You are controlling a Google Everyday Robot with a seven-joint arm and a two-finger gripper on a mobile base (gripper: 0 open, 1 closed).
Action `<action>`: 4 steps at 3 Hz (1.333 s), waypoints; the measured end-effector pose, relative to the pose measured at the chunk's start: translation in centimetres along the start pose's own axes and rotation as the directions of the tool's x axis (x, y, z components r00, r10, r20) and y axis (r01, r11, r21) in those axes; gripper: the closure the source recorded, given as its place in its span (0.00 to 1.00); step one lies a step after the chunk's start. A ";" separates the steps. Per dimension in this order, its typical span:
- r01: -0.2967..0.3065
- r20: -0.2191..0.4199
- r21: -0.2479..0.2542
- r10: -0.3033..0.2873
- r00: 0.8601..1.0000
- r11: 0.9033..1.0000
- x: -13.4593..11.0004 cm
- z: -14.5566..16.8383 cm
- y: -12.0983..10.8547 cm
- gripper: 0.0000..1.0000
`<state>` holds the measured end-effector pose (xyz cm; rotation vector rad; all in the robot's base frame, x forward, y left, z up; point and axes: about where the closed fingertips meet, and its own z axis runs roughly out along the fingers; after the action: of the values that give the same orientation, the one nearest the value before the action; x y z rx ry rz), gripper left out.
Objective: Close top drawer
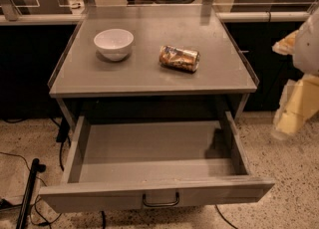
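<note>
The top drawer (154,148) is pulled far out from under the grey table and is empty inside. Its flat grey front (99,197) faces me at the bottom of the view, with a small dark wire handle (160,200) at its centre. My gripper (294,108) hangs at the right edge of the view, to the right of the drawer and apart from it, above the floor.
The grey table top (144,73) carries a white bowl (113,44) at the left and a crushed can (179,57) lying on its side near the middle. A dark pole (27,193) and cables lie on the speckled floor at the lower left.
</note>
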<state>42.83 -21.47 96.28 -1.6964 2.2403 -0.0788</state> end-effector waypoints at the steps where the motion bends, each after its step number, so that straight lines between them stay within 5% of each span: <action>1: -0.070 0.023 -0.035 0.071 0.997 0.997 1.7 3.5 3.8 0.26; 3: -0.100 0.158 -0.051 0.107 0.982 0.994 3.7 8.7 8.6 0.73; 4: -0.084 0.166 -0.048 0.091 0.982 0.995 3.5 8.7 8.7 0.96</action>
<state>36.48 -20.96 85.21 -1.5594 2.2005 0.1267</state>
